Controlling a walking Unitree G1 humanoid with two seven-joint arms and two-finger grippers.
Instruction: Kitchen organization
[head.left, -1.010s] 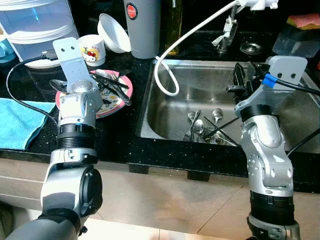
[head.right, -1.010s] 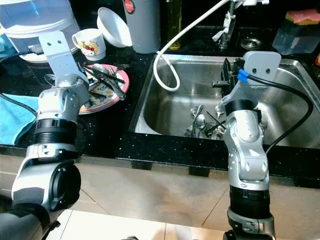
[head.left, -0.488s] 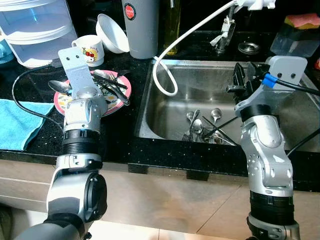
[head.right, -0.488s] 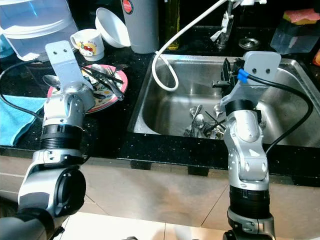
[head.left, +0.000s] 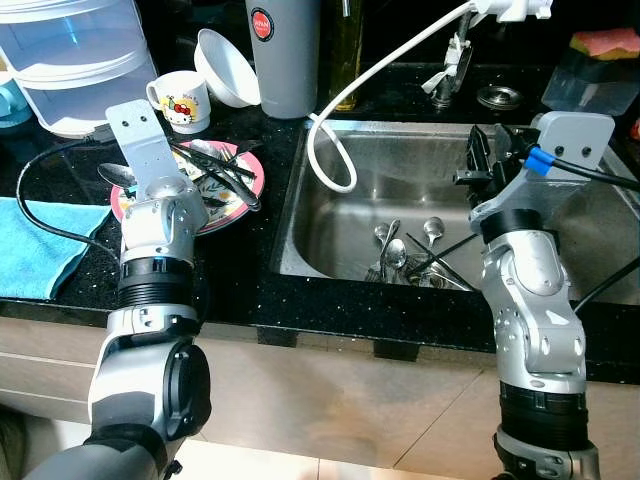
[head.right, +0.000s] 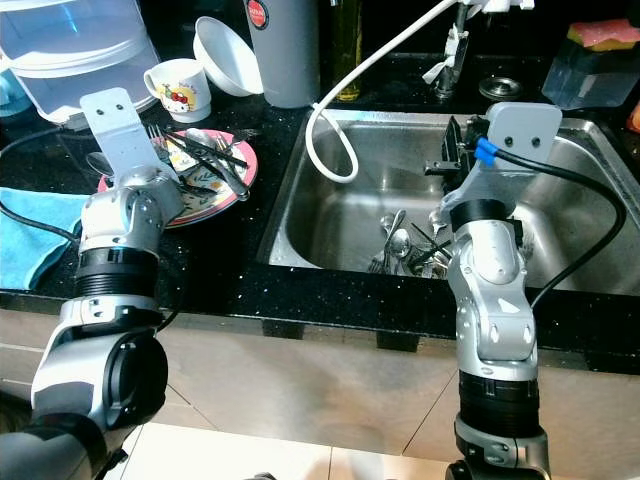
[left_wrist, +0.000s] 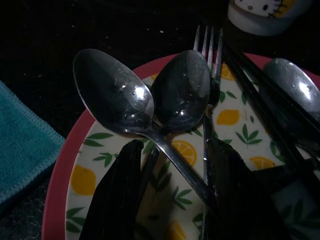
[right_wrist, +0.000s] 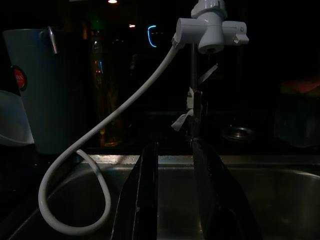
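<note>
A: Where is the left hand (left_wrist: 172, 195)?

B: Low over the pink plate (head.left: 243, 196) on the black counter (head.left: 240, 270), left of the sink (head.left: 410, 200); its two black fingers (left_wrist: 117, 195) are spread, one on each side of the crossed handles of two spoons (left_wrist: 145, 102); I cannot tell whether they touch the metal.

A: What else lies on that plate?

B: A fork (left_wrist: 210, 65) just beside the spoons, another spoon at the far edge, and some dark utensils across it; the plate has a lemon and leaf pattern.

A: And the right hand (right_wrist: 172, 200)?

B: Held above the sink, near its right side, pointing toward the tap (right_wrist: 210, 27); its fingers stand slightly apart with nothing between them.

A: What is in the sink?

B: A pile of cutlery (head.left: 410, 255) on the bottom, spoons and forks mixed; a white hose (head.left: 345, 120) loops from the tap over the left rim.

A: And behind the plate?

B: A cartoon-printed mug (head.left: 185, 100), a tilted white bowl (head.left: 228, 68) and a grey canister (head.left: 285, 55); a blue towel (head.left: 35, 245) lies on the counter at the left; a clear plastic container (head.left: 75, 55) stands at the back left.
</note>
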